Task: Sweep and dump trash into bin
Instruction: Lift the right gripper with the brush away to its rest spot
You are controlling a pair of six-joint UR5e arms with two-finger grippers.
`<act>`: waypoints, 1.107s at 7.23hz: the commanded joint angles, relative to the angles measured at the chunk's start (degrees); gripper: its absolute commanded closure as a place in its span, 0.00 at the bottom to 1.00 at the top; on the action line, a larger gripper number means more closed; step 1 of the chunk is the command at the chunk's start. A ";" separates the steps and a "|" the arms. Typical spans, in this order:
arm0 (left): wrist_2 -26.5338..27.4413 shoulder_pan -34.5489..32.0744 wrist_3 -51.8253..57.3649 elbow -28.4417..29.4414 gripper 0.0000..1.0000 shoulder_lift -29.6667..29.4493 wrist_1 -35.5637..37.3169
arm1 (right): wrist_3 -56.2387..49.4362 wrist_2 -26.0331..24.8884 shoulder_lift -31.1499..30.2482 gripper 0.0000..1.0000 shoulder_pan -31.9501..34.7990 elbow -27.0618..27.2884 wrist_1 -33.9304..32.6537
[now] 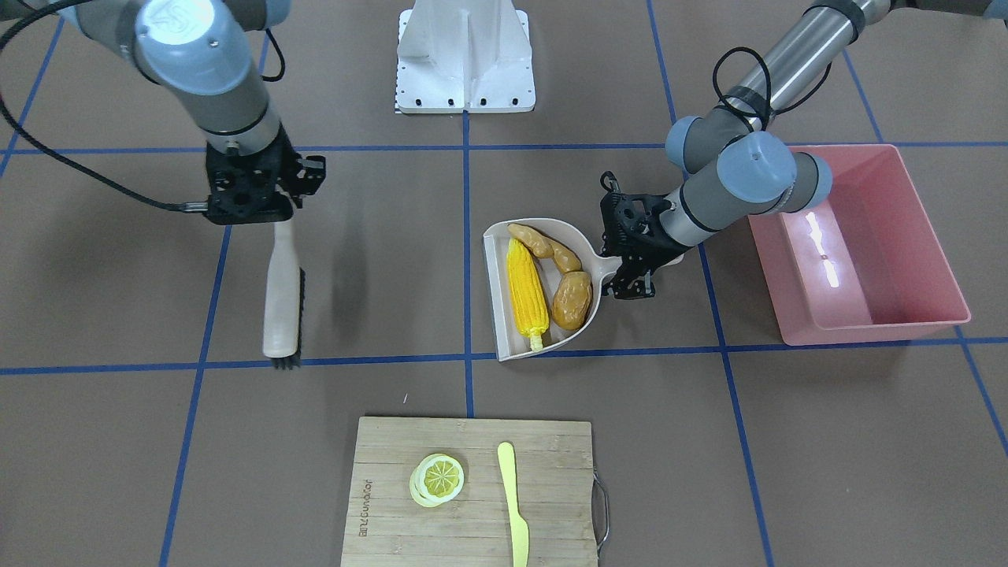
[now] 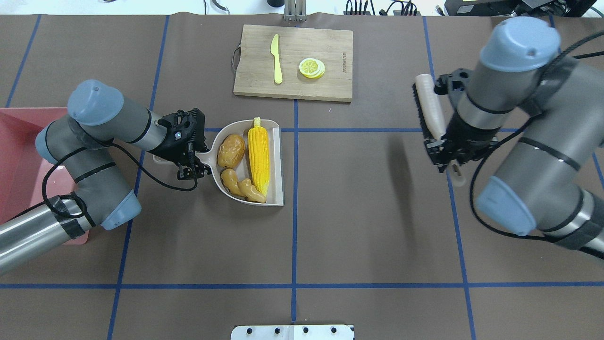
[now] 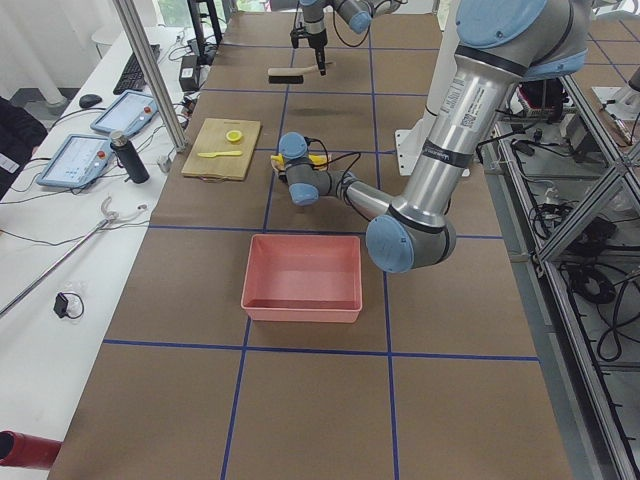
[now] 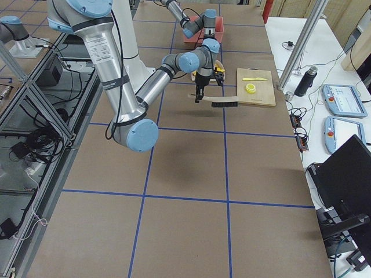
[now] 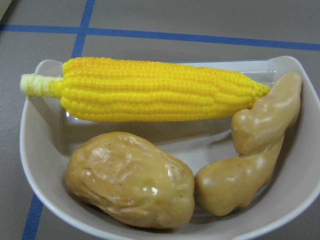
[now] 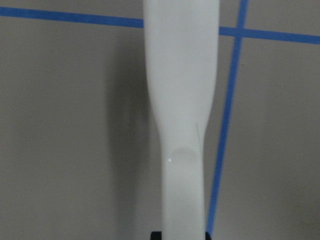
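The beige dustpan [image 1: 492, 260] holds the trash: a yellow corn cob [image 1: 526, 293], a tan ginger root [image 1: 543, 246] and a brown potato [image 1: 572, 299]. My left gripper [image 1: 630, 264] is closing on the dustpan's handle. The left wrist view shows the corn [image 5: 150, 90], potato [image 5: 132, 180] and ginger [image 5: 255, 155] lying in the pan. The pink bin [image 1: 921, 228] stands just beyond my left arm and looks empty. My right gripper [image 1: 276, 216] is shut on the handle of a white brush [image 1: 282, 299], held over the table well away from the dustpan.
A wooden cutting board [image 1: 394, 504] at the table's far edge carries a lemon slice [image 1: 438, 479] and a pale yellow knife [image 1: 513, 504]. The white robot base plate [image 1: 465, 55] sits between the arms. Blue tape lines cross the brown table.
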 commanded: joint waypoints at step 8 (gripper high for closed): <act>0.61 -6.47 -3.84 -13.40 1.00 5.61 2.79 | -16.75 8.79 -34.13 1.00 14.24 -6.64 30.93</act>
